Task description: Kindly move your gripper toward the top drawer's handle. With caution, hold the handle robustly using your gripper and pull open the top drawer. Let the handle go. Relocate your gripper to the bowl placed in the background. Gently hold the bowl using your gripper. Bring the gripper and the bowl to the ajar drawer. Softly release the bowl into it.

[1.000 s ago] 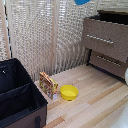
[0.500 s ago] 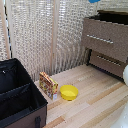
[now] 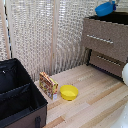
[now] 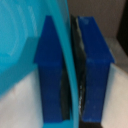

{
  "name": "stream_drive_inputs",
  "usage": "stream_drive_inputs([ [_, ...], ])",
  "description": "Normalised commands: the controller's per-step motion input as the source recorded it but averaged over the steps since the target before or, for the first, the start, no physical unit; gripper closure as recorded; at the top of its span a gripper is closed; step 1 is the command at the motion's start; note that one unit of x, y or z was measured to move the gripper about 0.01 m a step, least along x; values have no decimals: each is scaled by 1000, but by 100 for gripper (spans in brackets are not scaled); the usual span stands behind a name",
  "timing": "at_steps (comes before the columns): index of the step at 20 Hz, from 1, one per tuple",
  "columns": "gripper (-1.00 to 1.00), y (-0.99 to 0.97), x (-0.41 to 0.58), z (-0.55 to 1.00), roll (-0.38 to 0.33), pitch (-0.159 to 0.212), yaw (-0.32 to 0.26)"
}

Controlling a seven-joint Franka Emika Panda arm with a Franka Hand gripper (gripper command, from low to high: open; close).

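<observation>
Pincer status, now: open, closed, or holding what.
Pincer: closed, its blue pads clamped on the thin rim of the small round bright blue bowl, held up above the dark-brown wooden dresser.

Soft even daylight, faint shadows, low-resolution exterior view, wrist close-up blurred

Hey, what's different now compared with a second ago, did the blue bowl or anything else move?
Only one thing visibly changed. The blue bowl is now further right and lower, above the open top drawer, and the wrist view shows the gripper shut on its rim. The yellow bowl, the black case and the small box stayed put.
</observation>
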Motion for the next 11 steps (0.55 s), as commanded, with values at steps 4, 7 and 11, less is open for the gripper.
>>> stream_drive_inputs([
  [4, -100, -20, -105, 95, 13, 0, -14],
  [7, -100, -141, 88, 321, 79, 2, -83],
  [11, -100, -83, 45, 386, 48, -8, -110],
])
